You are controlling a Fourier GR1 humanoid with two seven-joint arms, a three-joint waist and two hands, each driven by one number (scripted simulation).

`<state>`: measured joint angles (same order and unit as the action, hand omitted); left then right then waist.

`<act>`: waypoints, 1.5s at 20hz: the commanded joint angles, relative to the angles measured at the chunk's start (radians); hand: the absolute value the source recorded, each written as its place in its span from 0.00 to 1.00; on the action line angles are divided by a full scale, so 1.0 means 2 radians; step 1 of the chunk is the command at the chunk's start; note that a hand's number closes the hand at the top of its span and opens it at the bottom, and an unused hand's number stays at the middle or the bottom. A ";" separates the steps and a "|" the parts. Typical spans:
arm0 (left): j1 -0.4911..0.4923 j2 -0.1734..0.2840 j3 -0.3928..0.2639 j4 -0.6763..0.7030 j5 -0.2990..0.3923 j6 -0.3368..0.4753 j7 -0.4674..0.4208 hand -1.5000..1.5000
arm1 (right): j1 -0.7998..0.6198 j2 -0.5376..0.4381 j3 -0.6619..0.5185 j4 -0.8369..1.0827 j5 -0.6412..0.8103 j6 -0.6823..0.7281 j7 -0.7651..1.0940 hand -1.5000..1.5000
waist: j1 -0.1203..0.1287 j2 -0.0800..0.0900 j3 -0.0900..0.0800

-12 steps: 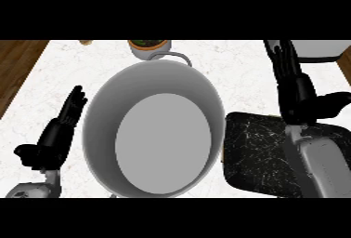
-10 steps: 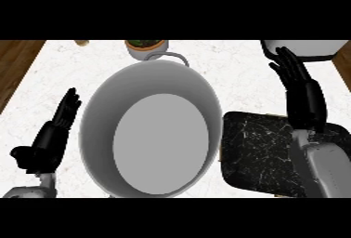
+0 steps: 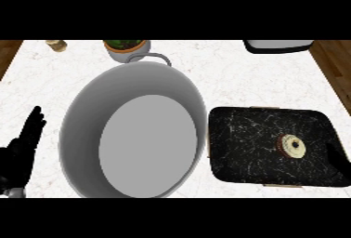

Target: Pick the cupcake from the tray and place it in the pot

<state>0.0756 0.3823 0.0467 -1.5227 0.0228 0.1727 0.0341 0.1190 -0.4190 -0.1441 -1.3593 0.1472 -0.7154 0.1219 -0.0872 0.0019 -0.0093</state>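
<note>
The left hand (image 3: 22,151) rests at the lower left edge of the head view, fingers straight and pointing up the counter, holding nothing. Just beside it, toward the middle of the counter, stands the big grey pot (image 3: 133,135), its rim close to the fingertips but not touching them as far as I can tell. Beyond the pot, well apart from the hand, lies the black marbled tray (image 3: 247,139), and the cupcake (image 3: 293,145) sits on it toward its far side, seen from above as a pale ring with a dark centre. Up past the pot, on the white marble counter (image 3: 226,74), stands a small potted plant (image 3: 126,48), and a little brown-lidded jar (image 3: 56,44) is straight ahead of the hand at the counter's far edge. A dark appliance with a pale top (image 3: 277,45) sits in the opposite far corner. The right hand is out of sight.
</note>
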 commanded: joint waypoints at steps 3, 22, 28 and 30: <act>0.013 -0.003 -0.012 -0.018 -0.010 0.003 0.027 0.50 | 0.150 0.051 0.031 -0.119 0.117 -0.142 0.020 0.00 | 0.016 -0.006 0.002; -0.039 -0.005 -0.028 0.003 -0.017 -0.027 0.044 0.50 | 0.090 -0.114 0.071 -0.330 0.103 0.303 0.548 0.00 | 0.062 0.005 0.003; -0.007 -0.006 -0.019 -0.001 -0.019 -0.026 0.026 0.50 | 0.008 -0.123 0.073 -0.299 0.019 0.358 0.615 0.00 | 0.060 0.002 0.004; -0.023 -0.002 -0.012 0.010 -0.015 -0.033 0.026 0.50 | -0.026 -0.132 0.064 -0.266 -0.008 0.372 0.616 0.00 | 0.057 0.002 0.004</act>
<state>0.0307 0.3797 0.0130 -1.5242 -0.0066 0.1138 0.1015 0.1837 -0.6646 -0.0175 -1.9472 0.2167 -0.0885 1.1599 0.0315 0.0066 -0.0024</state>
